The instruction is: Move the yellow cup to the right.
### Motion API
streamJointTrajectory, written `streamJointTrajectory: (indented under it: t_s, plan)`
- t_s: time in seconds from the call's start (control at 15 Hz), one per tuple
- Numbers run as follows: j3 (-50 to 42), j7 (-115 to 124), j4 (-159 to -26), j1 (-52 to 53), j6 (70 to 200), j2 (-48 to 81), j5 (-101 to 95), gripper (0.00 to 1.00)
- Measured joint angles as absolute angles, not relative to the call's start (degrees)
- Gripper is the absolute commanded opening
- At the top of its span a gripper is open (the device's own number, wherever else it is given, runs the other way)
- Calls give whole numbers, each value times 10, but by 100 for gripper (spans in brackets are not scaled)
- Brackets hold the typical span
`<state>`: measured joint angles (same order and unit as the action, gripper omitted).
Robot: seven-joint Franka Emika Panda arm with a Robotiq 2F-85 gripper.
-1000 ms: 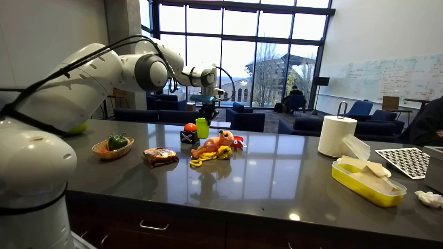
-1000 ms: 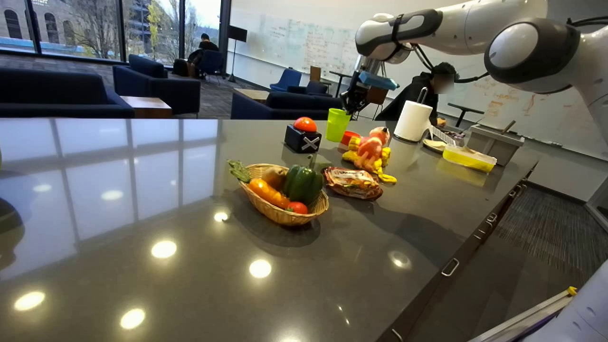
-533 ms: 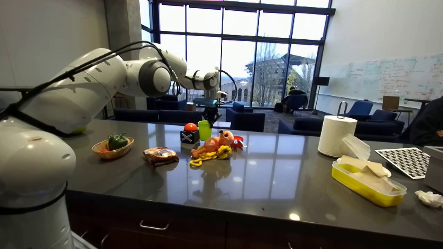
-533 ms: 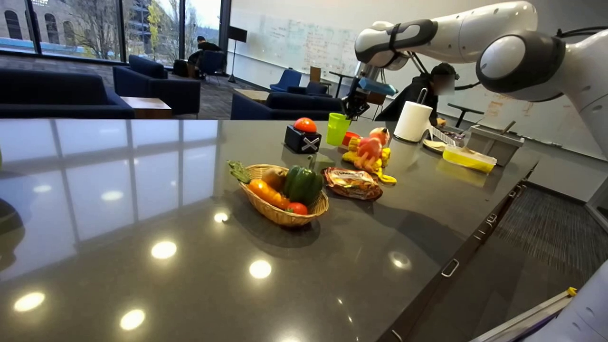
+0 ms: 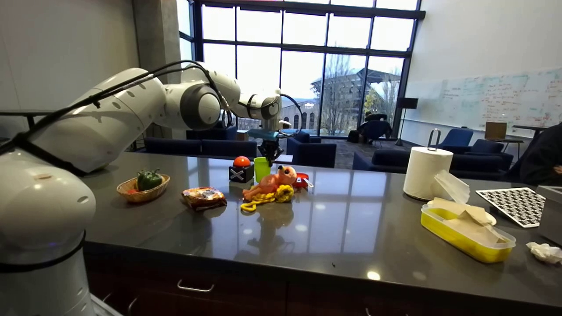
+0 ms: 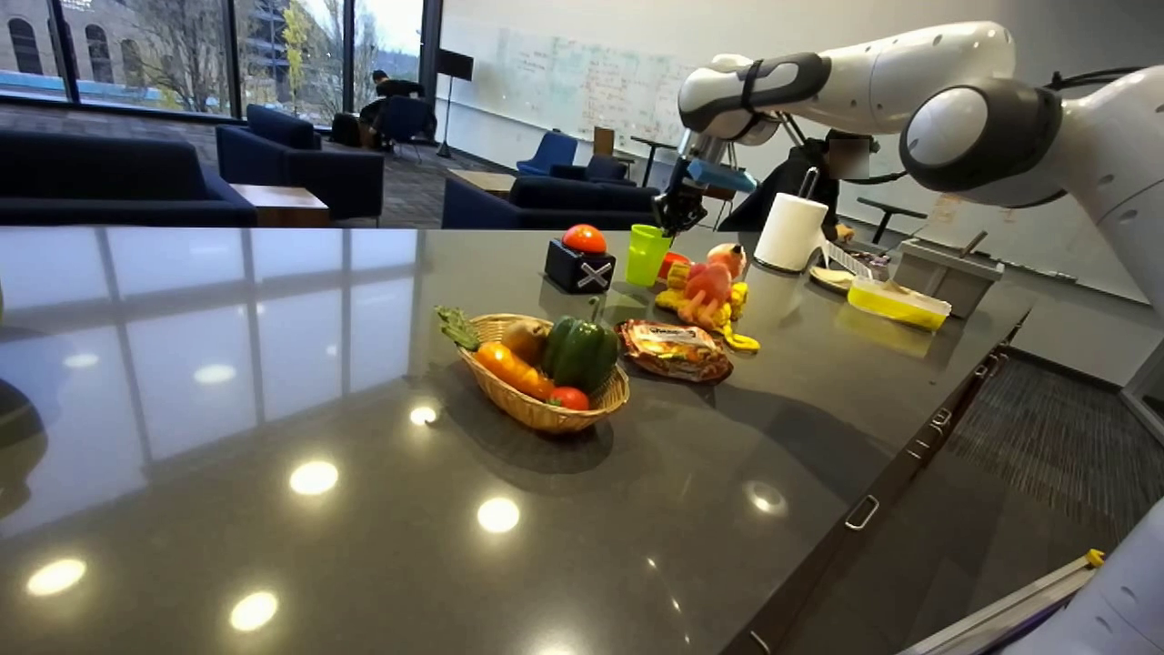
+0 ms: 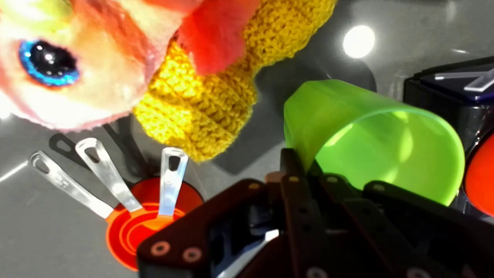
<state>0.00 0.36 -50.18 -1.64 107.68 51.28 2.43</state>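
Note:
The yellow cup [image 5: 262,170] is a small yellow-green cup, upright near the far edge of the counter. It shows in both exterior views [image 6: 647,255] and in the wrist view [image 7: 328,112], where its mouth faces the camera. My gripper [image 5: 271,163] is at the cup's rim, also in an exterior view [image 6: 671,235]. In the wrist view the fingers [image 7: 303,166] are shut on the cup's wall, one finger outside and one inside. The cup's base is partly hidden behind the plush toy; I cannot tell whether it touches the counter.
A black box with an orange-red button [image 5: 241,170] stands beside the cup. A pink plush toy [image 5: 274,181] with yellow knit and red measuring cups [image 7: 142,227] lie on the other side. A snack packet [image 6: 675,350], vegetable basket [image 6: 555,414], paper-towel roll [image 5: 426,171] and yellow tray [image 5: 465,237] are farther off.
My gripper has come down with the cup held in it. In an exterior view the cup has also shifted slightly right, away from the button box. The other objects have not moved.

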Motion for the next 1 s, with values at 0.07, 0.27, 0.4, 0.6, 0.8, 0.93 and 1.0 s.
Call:
streamJointTrajectory:
  t_s: [0.07, 0.27, 0.4, 0.6, 0.8, 0.93, 1.0]
  plan:
    - [0, 3, -500, -18, 1077, 517, 24, 1]
    - [0, 3, -493, -22, 1075, 526, 24, 1]
    - [0, 2, -490, -24, 1074, 532, 24, 29]
    - [2, 2, -482, -26, 1067, 537, 26, 40]
    - [4, 2, -475, -26, 1059, 540, 28, 59]
    - [7, 2, -470, -26, 1056, 540, 30, 73]
    - [8, 2, -467, -26, 1055, 540, 31, 79]
